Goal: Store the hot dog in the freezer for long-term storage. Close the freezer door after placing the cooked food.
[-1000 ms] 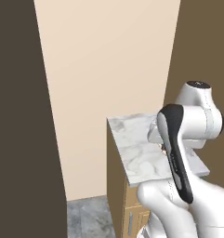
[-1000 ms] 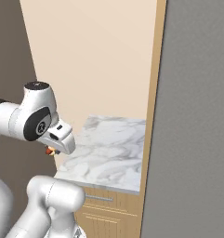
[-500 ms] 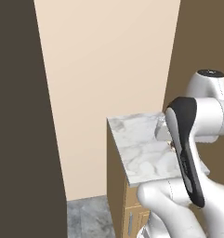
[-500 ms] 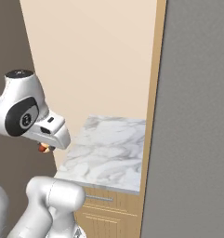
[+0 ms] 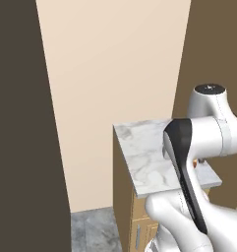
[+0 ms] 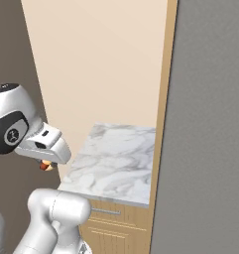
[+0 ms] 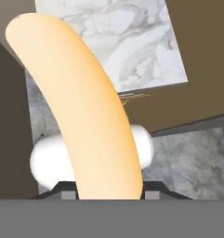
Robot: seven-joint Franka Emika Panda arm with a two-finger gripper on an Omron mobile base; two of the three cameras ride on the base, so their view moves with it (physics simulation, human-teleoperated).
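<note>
The jaws are clenched on the hot dog [image 7: 92, 116]: in the hand view its tan bun rises from between the two finger tips at the bottom edge and curves up and to the left, close to the lens. The gripper [image 7: 104, 193] holds it at its lower end. In the right base view a small red-orange and tan bit of the hot dog [image 6: 45, 165] shows just under the white hand, with the gripper [image 6: 47, 162] off the left edge of the marble top [image 6: 116, 161], not over it and not touching it. In the left base view the gripper itself is hidden behind the arm's forearm, so nothing of the grasp can be told there; a small dark reddish speck shows beside the forearm over the marble top [image 5: 144, 157], too small to name.

Taking the marble top as the landmark: it caps a brown wooden cabinet [image 6: 113, 225] with light drawer fronts and a slim metal pull below its front edge. Behind it stands a plain cream wall [image 6: 101, 64]. To its right in the right base view a narrow tan strip runs upward, and beyond it a broad flat grey panel [image 6: 210, 124] takes up that side. In the left base view a tall dark brown panel [image 5: 21, 123] stands well to the left of the marble top, with a patch of grey marbled floor [image 5: 93, 229] between them. In the hand view the marble top [image 7: 132, 42] lies beyond the bun, with the cabinet's brown side and the grey floor [image 7: 197, 158] below it.
</note>
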